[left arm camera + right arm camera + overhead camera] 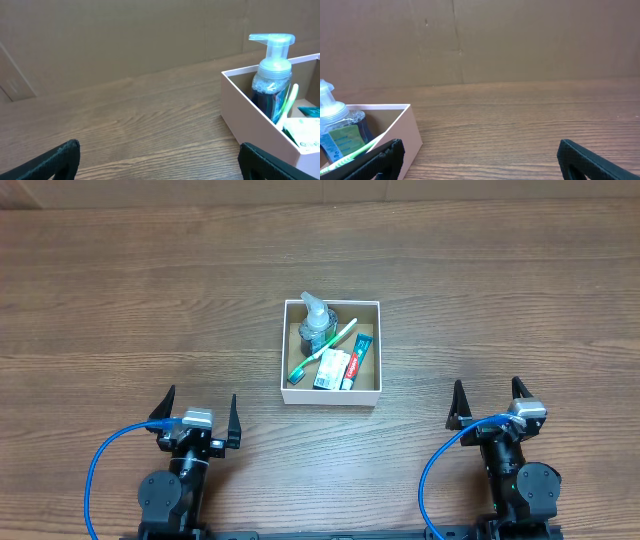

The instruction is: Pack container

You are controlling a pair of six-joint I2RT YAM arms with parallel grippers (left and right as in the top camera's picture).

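The container [287,350] is a small square box with white walls and a brown inside, at the table's middle. In it lie a clear pump bottle [315,323], a green-and-white toothbrush [325,352], a toothpaste tube [362,358] and a small white packet [330,368]. My left gripper [197,412] is open and empty, near the front edge, left of the box. My right gripper [490,402] is open and empty, front right of the box. The left wrist view shows the box wall [255,117] and the bottle [272,75]. The right wrist view shows the box corner [405,127].
The wooden table [120,300] spreads all round the box. A brown cardboard wall [520,40] stands behind the table in both wrist views. Blue cables [105,455] loop from each arm near the front edge.
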